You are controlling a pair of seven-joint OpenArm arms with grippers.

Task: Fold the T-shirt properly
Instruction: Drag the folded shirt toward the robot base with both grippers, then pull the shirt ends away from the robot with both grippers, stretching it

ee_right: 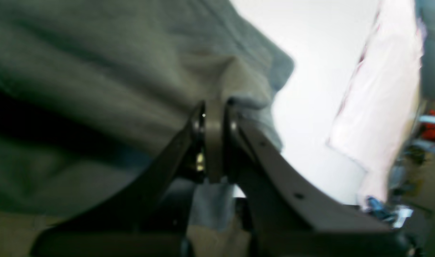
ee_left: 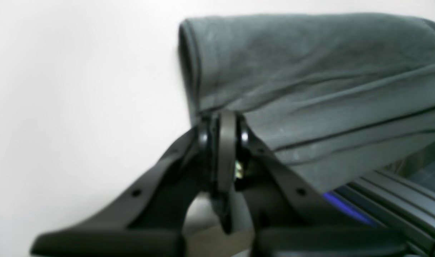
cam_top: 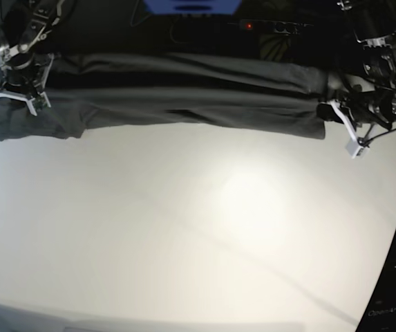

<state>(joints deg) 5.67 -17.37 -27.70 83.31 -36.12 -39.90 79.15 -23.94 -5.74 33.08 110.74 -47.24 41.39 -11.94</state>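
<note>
Both pincers, left [ee_left: 226,123] and right [ee_right: 213,110], seem clenched on opposite ends of the shirt [cam_top: 184,104]; keep it taut and level while folding over the table [cam_top: 198,228].

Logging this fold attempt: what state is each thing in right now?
T-shirt: stretched into a long band along the table's far edge, pinched at both ends.
Left hand: shut on the T-shirt's edge.
Right hand: shut on the T-shirt.
Table: white, glare spot.
</note>
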